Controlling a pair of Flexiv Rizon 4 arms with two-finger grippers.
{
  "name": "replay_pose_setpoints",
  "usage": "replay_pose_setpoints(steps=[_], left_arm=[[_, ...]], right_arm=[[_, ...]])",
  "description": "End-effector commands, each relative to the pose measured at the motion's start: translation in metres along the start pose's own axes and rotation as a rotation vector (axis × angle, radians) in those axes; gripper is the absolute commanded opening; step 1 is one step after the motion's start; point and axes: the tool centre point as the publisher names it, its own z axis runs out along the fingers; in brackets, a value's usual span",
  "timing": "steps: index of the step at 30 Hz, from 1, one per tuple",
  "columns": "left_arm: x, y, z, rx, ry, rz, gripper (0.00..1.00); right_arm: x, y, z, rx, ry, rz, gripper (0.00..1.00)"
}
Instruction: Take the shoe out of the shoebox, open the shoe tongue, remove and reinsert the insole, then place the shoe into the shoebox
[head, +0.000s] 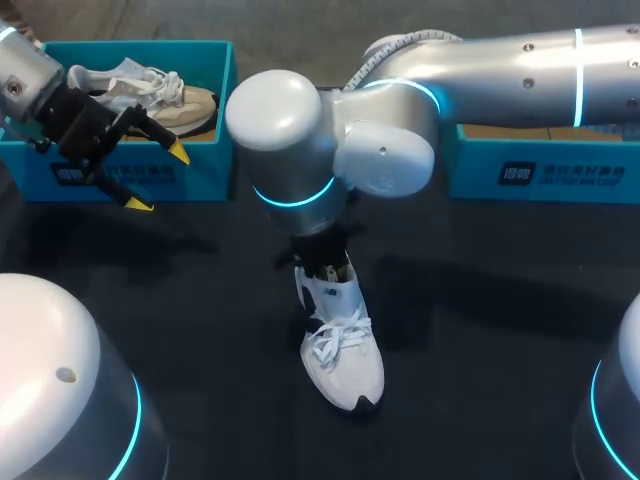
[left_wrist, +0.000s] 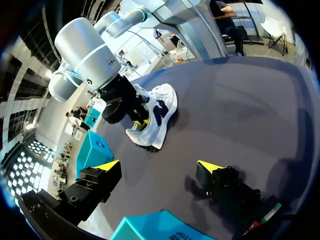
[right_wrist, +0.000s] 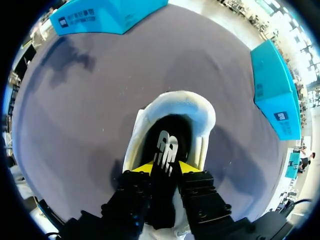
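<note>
The white shoe (head: 342, 345) is standing on its sole on the dark table (head: 480, 330), near the middle and outside both boxes. Its long side is running from far to near. The toe is pointing at the robot and the heel is pointing away.

The right gripper (right_wrist: 165, 169) is sitting over the heel end. Its 2 fingers are opening inside the shoe, at the dark insole. The right wrist view is looking straight down into the shoe's hole. The head view is not showing this, because the big right arm (head: 300, 140) is in the way.

The left gripper (head: 157, 178) is hanging well off to the left, with its 2 fingers spread wide and holding nothing. It is just in front of a blue box (head: 60, 175), where another shoe (head: 170, 95) is lying. A 2nd blue box (head: 540, 170) is sitting far to the right.
</note>
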Motion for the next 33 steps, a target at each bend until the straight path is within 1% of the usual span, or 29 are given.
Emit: replay_pose_setpoints(steps=[1,8,13,14,16,17,24,33], left_arm=[[0.000,-0.001,0.000,-0.004,0.003,0.000,1.00],[0.000,-0.001,0.000,-0.004,0.003,0.000,1.00],[0.000,-0.001,0.000,-0.004,0.003,0.000,1.00],[0.000,-0.001,0.000,-0.004,0.003,0.000,1.00],[0.000,-0.001,0.000,-0.004,0.003,0.000,1.00],[0.000,-0.001,0.000,-0.004,0.003,0.000,1.00],[0.000,-0.001,0.000,-0.004,0.003,0.000,1.00],[0.000,-0.001,0.000,-0.004,0.003,0.000,1.00]], right_arm=[[0.001,-0.001,0.001,0.012,0.004,0.007,0.33],[0.005,-0.008,-0.005,0.048,0.007,0.015,0.50],[0.007,-0.014,-0.004,0.070,0.015,0.024,0.82],[0.007,-0.014,-0.004,0.072,0.016,0.024,0.86],[0.008,-0.016,-0.005,0.076,0.019,0.025,0.96],[0.008,-0.017,-0.005,0.077,0.019,0.026,0.99],[0.006,-0.022,-0.008,0.090,0.025,0.037,1.00],[0.005,-0.035,-0.019,0.103,0.014,0.062,1.00]])
